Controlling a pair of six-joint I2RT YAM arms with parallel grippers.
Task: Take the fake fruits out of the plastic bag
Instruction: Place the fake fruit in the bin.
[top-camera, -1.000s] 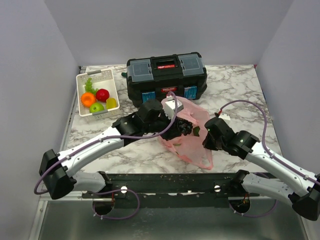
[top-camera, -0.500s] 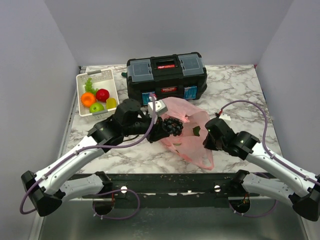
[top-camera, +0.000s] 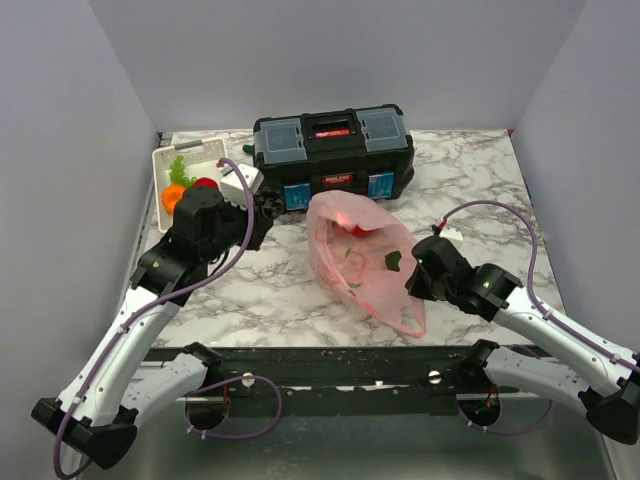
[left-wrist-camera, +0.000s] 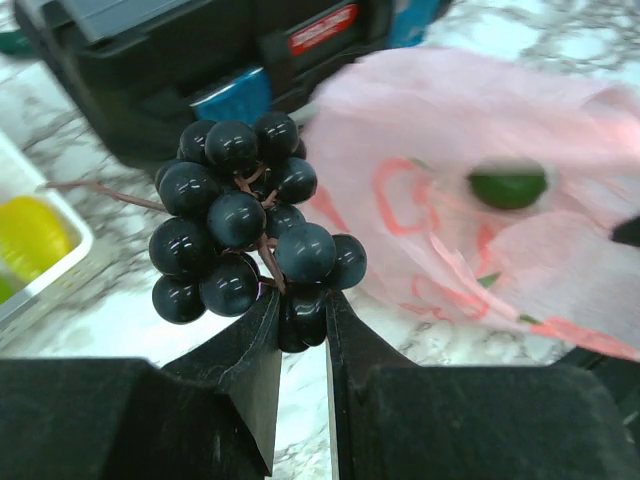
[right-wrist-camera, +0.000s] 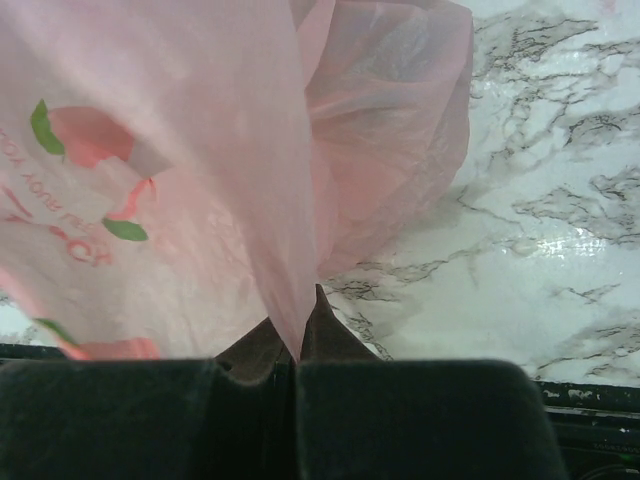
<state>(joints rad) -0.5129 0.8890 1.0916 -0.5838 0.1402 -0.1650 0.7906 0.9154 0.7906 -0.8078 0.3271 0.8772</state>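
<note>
The dark purple grapes (left-wrist-camera: 250, 230) hang in the air, pinched at their lowest berries by my left gripper (left-wrist-camera: 300, 312), which is shut on them. In the top view that gripper (top-camera: 262, 205) is between the white basket and the toolbox, left of the plastic bag (top-camera: 365, 255); the grapes are hidden there. The pink bag lies mid-table with its mouth open upward. My right gripper (top-camera: 420, 277) is shut on a fold of the bag (right-wrist-camera: 200, 150) at its right edge (right-wrist-camera: 300, 330). An orange (top-camera: 170, 197), a red apple (top-camera: 205, 183) and a lemon (left-wrist-camera: 30, 235) sit in the basket.
The white slotted basket (top-camera: 190, 150) stands at the back left, partly covered by my left arm. It also holds a light green grape bunch (top-camera: 178, 168). The black toolbox (top-camera: 333, 150) stands at the back, just behind the bag. Red and green prints show on the bag.
My left arm has drawn the grapes out of the bag and swung left, toward the basket. The bag has settled a little. The right arm has not moved.
</note>
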